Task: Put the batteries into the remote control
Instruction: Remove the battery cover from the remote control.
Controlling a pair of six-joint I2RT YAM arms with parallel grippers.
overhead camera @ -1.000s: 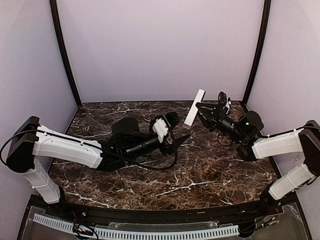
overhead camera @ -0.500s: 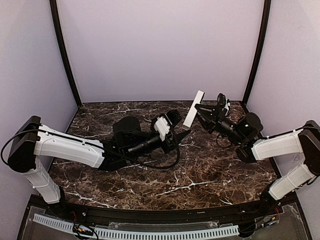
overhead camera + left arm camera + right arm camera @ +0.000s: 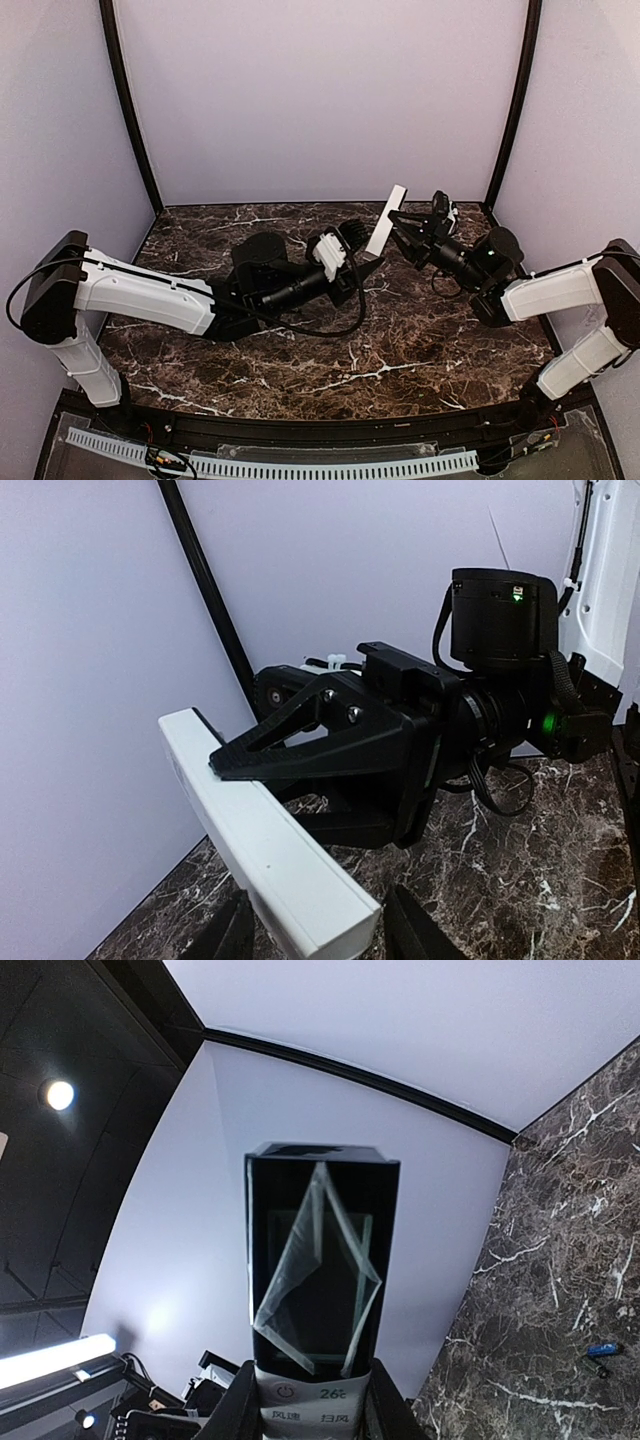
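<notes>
Your right gripper (image 3: 396,224) is clamped on the remote (image 3: 390,205), holding it off the table (image 3: 420,340) at about 1 o'clock from the table's middle. In the top view the remote stands tilted. Its far end points to 1 o'clock and its near end dips toward 7 o'clock, where your left gripper (image 3: 368,262) meets it.

From the left wrist, the remote (image 3: 270,850) runs from 10 o'clock down to 5 o'clock. The right gripper (image 3: 240,765) bites across its upper half. Your left gripper (image 3: 320,942) has one finger on each side of the near end, set narrow and just beside it. You cannot tell from here whether they are pressing on it or only flanking it.

From the right wrist, the remote (image 3: 318,1260) rises straight up between the right gripper's fingers (image 3: 235,1415). Its dark screen (image 3: 290,1180) faces the camera, with a clear film (image 3: 320,1290) peeling loose over it and a strip of white buttons at the bottom edge.

The batteries (image 3: 600,1352) lie on the table at 4 o'clock in that view, a blue one with a darker one just beside it. They are well apart from the remote and from both grippers.
</notes>
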